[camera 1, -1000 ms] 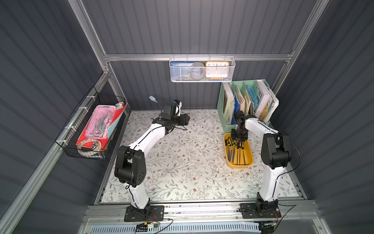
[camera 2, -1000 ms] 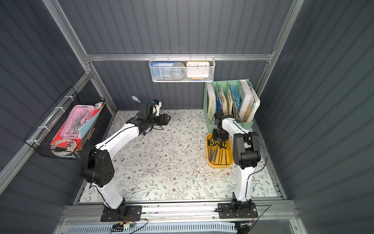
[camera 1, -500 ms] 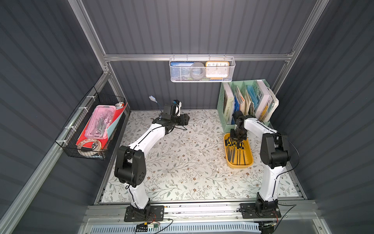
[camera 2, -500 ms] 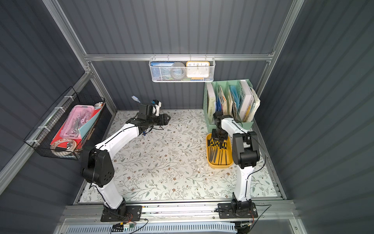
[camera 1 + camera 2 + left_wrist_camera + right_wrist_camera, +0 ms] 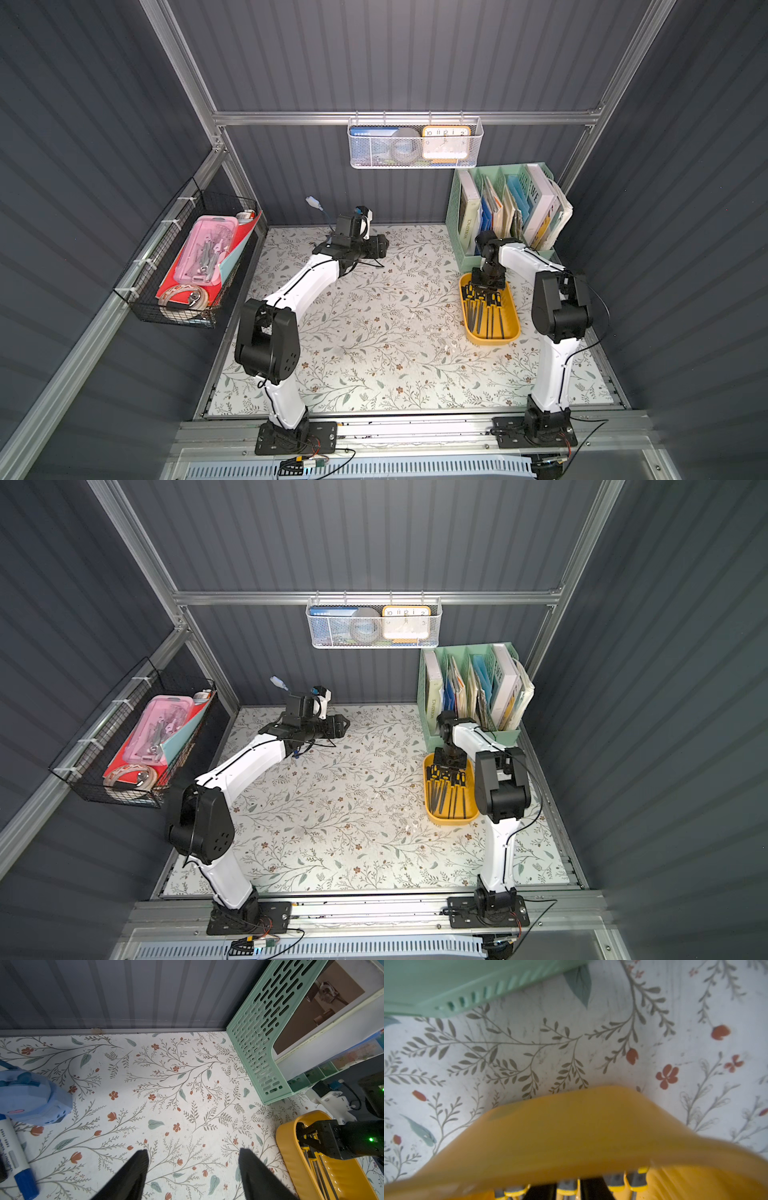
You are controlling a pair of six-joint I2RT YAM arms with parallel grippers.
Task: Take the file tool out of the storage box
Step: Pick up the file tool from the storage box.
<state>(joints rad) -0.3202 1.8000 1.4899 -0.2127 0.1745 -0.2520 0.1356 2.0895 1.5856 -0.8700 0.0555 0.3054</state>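
The work cell is a dark grey ribbed enclosure over a floral-print counter (image 5: 374, 332). One storage box (image 5: 492, 341), mustard-yellow, lies on the counter just in front of one mint-green organiser (image 5: 455, 199), within short reach of the right arm. Its files (image 5: 484, 311) lie side by side with handles toward the organiser, which presents them end-on to the right hand (image 5: 306, 1138). That hand is lowered into the handle end of the box and is clenched. The right wrist view shows one file tool (image 5: 568, 1186) handle between its two dark fingers (image 5: 542, 1192), so the grasp is judged made and the tool not yet lifted out. About five handle ends show there; the exact file count cannot be settled. The left hand (image 5: 193, 1151) is released and empty, parked above bare counter well apart from the box, clear of the working arm.
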